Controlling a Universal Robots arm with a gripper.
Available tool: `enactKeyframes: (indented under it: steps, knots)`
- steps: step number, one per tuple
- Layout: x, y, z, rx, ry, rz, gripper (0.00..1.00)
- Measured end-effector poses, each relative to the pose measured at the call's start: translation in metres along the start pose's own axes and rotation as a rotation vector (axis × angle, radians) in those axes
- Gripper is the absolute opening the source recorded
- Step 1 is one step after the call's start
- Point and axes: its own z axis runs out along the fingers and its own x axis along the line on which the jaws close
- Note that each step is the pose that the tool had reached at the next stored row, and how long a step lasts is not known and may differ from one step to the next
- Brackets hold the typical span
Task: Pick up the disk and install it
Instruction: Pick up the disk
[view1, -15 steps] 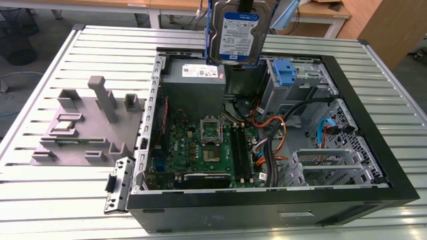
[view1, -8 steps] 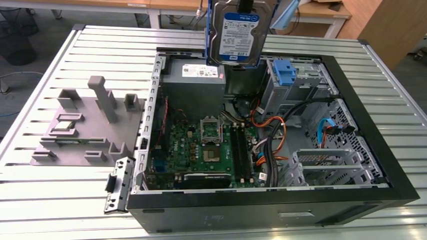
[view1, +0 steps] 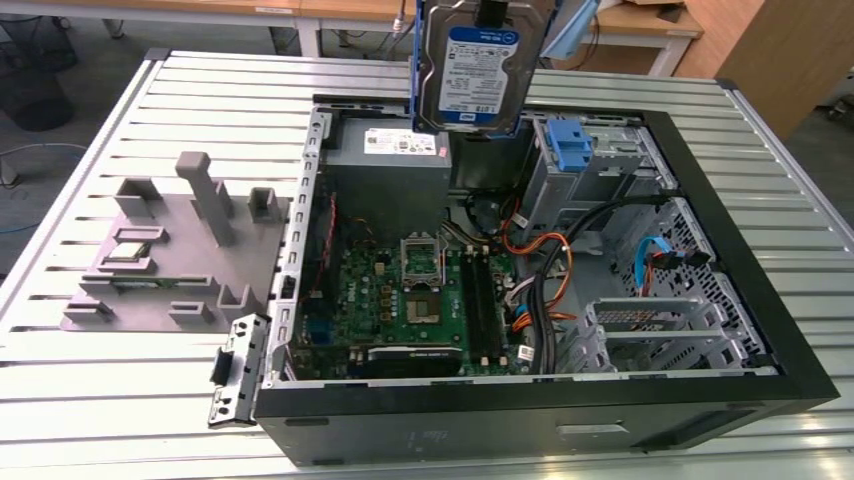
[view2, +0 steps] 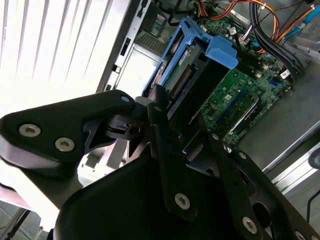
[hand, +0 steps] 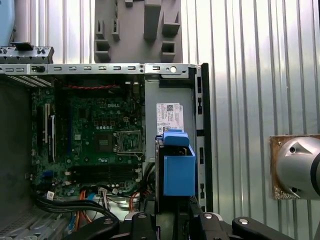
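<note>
Fingers (view2: 162, 127) clamping disk (view1: 478, 65), upright above open case (view1: 534, 425)

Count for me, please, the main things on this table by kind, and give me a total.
Disk, held above the case: 1
Open computer case: 1
Motherboard: 1
Power-supply box: 1
Blue latch: 1
Grey fixture: 1
Total: 6
</note>
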Motion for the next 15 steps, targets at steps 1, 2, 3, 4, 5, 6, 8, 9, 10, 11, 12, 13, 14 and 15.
enactKeyframes:
  steps: [1, 2, 3, 4, 5, 6, 8, 9, 10, 11, 12, 13, 14, 15]
  knots:
    - [0.0003, 0.0, 0.0, 0.0, 0.0, 0.0, 0.35]
    - [0.0006, 0.0, 0.0, 0.0, -0.0001, 0.0, 0.35]
    - [0.0008, 0.0, -0.0001, 0.0, 0.0001, 0.0, 0.35]
    - [0.001, -0.0001, -0.0001, 0.0, 0.0001, 0.0, 0.35]
    - [0.0012, -0.0001, -0.0001, 0.0, 0.0, 0.0, 0.35]
    - [0.0016, -0.0001, -0.0002, 0.0, 0.0, 0.0, 0.35]
    - [0.0019, -0.0001, -0.0002, -0.0001, 0.0001, 0.0, 0.35]
    - [0.002, -0.0001, -0.0002, 0.0, 0.0, 0.0, 0.35]
    - [0.0023, -0.0001, -0.0002, 0.0, 0.0, 0.0, 0.35]
    - [0.0025, -0.0001, -0.0002, 0.0, 0.0, 0.0, 0.35]
    - [0.0028, -0.0001, -0.0003, 0.0, 0.0001, 0.0, 0.35]
    - [0.0031, -0.0001, -0.0003, 0.0, 0.0, 0.0, 0.35]
    - [0.0034, -0.0001, -0.0003, 0.0, 0.0, 0.0, 0.35]
    - [0.0036, -0.0002, -0.0003, 0.0, 0.0, 0.0, 0.35]
